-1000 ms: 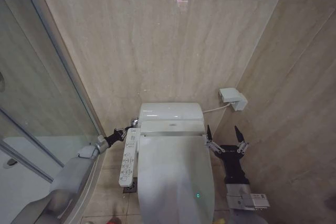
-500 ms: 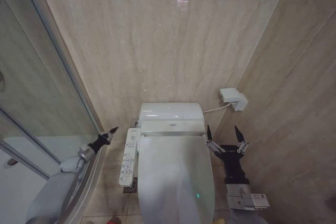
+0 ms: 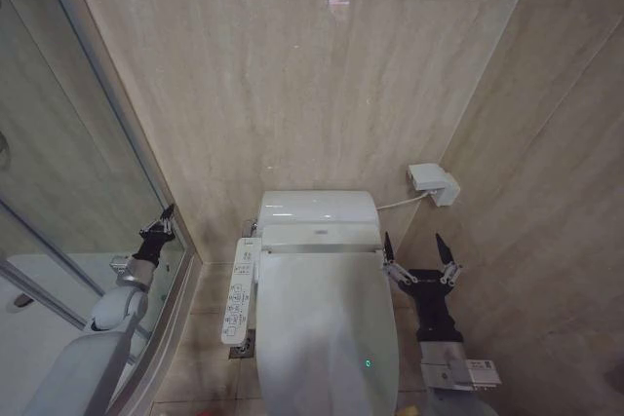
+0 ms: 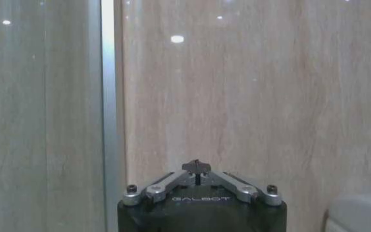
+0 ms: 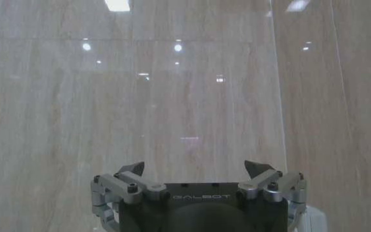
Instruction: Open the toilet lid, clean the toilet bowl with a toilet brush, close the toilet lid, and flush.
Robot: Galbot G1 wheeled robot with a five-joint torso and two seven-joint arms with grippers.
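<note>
The toilet lid point(image 3: 327, 323) lies shut over the seat, so the toilet bowl is hidden beneath it. A long white button panel point(image 3: 238, 291) runs along the toilet's left side. My left gripper point(image 3: 162, 220) is raised beside the glass partition, well left of the toilet and apart from it. In the left wrist view the left gripper point(image 4: 197, 167) is shut with nothing between its tips, facing the beige wall. My right gripper point(image 3: 420, 250) hovers just right of the lid's rear corner, open and empty, as the right gripper point(image 5: 195, 167) also appears in its wrist view. The toilet brush is out of view.
The white tank point(image 3: 317, 208) stands against the beige tiled back wall. A white wall box point(image 3: 432, 183) with a cable sits right of the tank. A glass shower partition point(image 3: 78, 192) closes off the left; the right wall point(image 3: 556, 241) stands close to my right arm.
My left arm has pulled away from the button panel, moving left and up to the glass partition. The right arm and the lid have not moved.
</note>
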